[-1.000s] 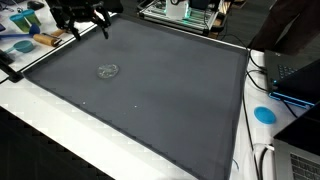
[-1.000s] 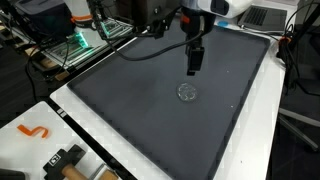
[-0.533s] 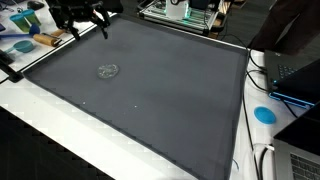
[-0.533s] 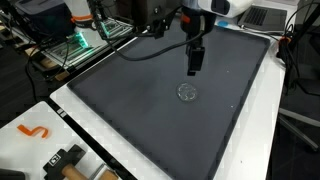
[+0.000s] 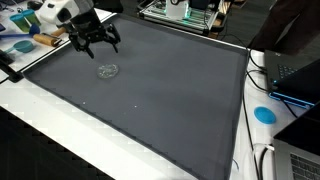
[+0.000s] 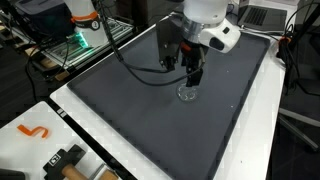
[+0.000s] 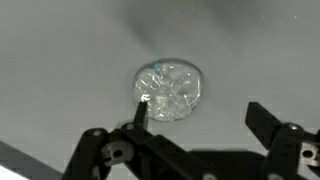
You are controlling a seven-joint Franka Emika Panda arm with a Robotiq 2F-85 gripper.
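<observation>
You've brought the gripper point(image 5: 95, 42) off the far mat edge and down over the clear round thing point(image 7: 170, 90). Fingers are spread wide, holding nothing. The thing lies on the grey mat point(image 5: 170, 100). In the wrist view it sits at 10 o'clock of the finger gap, off-centre, so not straddled. It's glassy and blurred, so what it is stays unclear, but the gripper is still well above it.
</observation>
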